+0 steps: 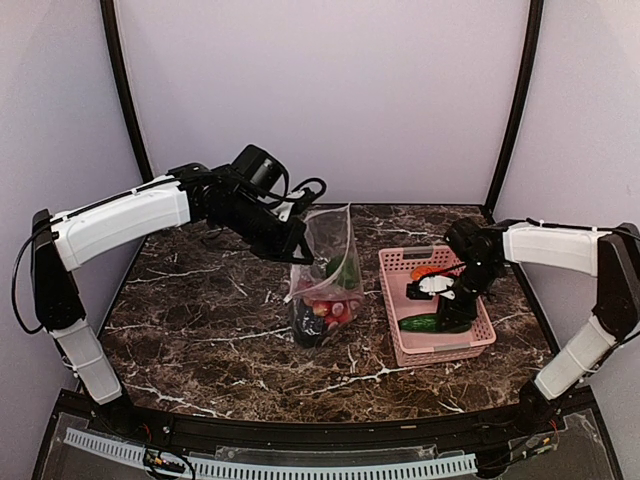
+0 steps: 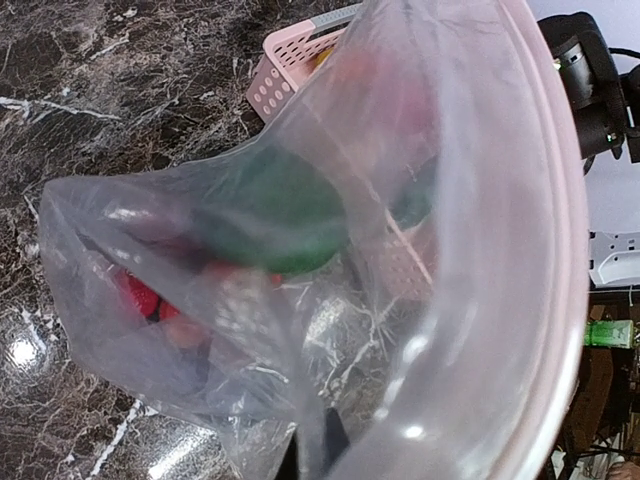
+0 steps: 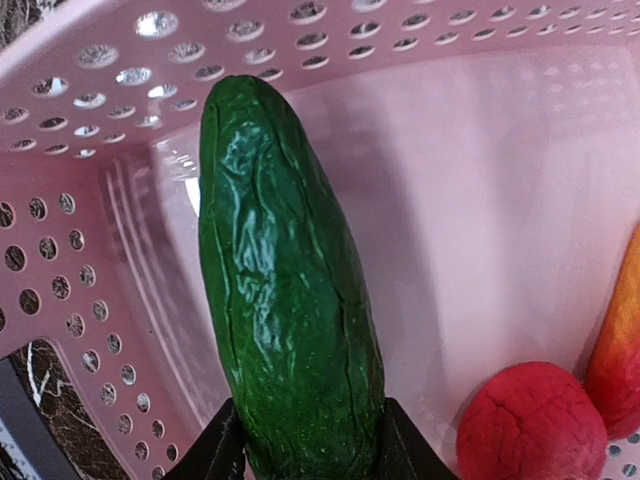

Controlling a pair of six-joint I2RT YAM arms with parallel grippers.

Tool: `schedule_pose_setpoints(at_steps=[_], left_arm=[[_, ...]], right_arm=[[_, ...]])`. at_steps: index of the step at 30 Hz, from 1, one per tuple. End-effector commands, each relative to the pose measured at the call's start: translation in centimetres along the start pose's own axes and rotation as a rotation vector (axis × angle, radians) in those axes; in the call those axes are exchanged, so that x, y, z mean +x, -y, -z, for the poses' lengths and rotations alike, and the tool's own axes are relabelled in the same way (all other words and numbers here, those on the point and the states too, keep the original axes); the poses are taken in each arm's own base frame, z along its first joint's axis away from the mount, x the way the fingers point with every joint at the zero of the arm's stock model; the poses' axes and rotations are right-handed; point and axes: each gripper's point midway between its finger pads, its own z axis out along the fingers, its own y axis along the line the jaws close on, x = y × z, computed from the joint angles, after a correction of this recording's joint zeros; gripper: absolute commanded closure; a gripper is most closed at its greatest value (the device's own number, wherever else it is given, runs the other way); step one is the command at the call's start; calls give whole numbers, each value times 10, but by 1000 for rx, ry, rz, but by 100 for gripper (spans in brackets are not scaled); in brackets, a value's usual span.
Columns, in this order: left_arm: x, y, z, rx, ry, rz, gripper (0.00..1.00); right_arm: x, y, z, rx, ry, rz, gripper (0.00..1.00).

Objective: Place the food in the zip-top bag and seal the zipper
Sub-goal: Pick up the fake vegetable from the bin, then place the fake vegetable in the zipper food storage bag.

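Surface: dark marble table [image 1: 200, 310], lilac walls behind.
Done: red and green toy food [image 1: 325, 308] lies low in the clear dotted zip-top bag [image 1: 335, 245].
Left pincer [image 1: 297, 252]: mine, clamped on the bag's mouth edge, holding it up.
Right pincer [image 3: 312, 450]: mine, fingers pressed to both sides of the green toy cucumber [image 3: 285, 290] in the pink perforated basket [image 1: 400, 262].
Outstanding: cucumber, red lump [image 3: 530, 420] and orange piece [image 3: 620, 340] not yet bagged; pale pink zipper [image 2: 572, 250] unsealed.
Obscured: bag contents blur through the plastic; the bag covers most of my left fingers.

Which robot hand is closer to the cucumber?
Right. The right gripper is in the basket, its fingers gripping the cucumber's sides. The left gripper is off to the left, holding up the bag's mouth.
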Motion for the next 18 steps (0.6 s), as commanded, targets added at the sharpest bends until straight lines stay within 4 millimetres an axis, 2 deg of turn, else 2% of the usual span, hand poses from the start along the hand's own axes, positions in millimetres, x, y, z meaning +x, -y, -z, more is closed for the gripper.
schedule_pose_setpoints(at_steps=[1, 6, 13, 18], left_arm=[[-2, 8, 17, 29, 35, -1, 99], [-4, 8, 14, 33, 38, 7, 99], [-10, 7, 10, 40, 36, 24, 99], [-15, 8, 10, 40, 39, 32, 99]], right_arm=[[-14, 4, 35, 63, 32, 23, 62], [-44, 6, 82, 104, 141, 46, 64], [-133, -16, 175, -6, 500, 83, 68], [-182, -30, 215, -5, 634, 189, 68]])
